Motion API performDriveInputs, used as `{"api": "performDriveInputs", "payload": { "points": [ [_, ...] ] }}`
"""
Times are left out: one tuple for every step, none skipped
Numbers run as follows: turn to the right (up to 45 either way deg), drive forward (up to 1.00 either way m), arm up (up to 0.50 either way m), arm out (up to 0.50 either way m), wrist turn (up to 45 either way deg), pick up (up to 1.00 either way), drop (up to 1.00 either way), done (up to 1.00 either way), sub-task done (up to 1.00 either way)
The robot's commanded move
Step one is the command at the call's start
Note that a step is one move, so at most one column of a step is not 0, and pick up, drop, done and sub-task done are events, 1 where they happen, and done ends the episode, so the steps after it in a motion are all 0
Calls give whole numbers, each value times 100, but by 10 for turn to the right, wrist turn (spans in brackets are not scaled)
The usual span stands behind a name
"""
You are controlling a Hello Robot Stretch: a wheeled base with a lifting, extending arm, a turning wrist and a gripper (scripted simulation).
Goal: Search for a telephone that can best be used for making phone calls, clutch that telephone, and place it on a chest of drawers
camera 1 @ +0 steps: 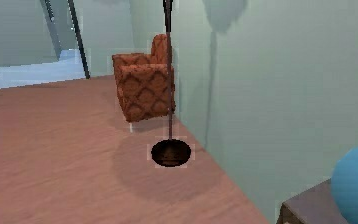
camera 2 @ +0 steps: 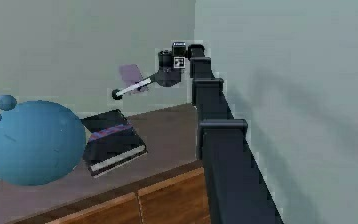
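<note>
I am carrying a small flat lilac slab [camera 2: 133, 73], apparently the telephone, hanging from the claw [camera 2: 125, 90], finger setting I cannot tell; placing on the brown wooden chest of drawers [camera 2: 167, 125] below is remaining.

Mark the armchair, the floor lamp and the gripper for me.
armchair [camera 1: 145, 92]: forward view, on its patterned upholstery.
floor lamp [camera 1: 170, 153]: forward view, on its round dark base.
gripper [camera 2: 120, 93]: arm side view, between its fingertips.
</note>
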Motion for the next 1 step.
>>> {"api": "performDriveInputs", "payload": {
  "points": [
    [0,0,0,0,0,0,100,0,0]
  ]
}}
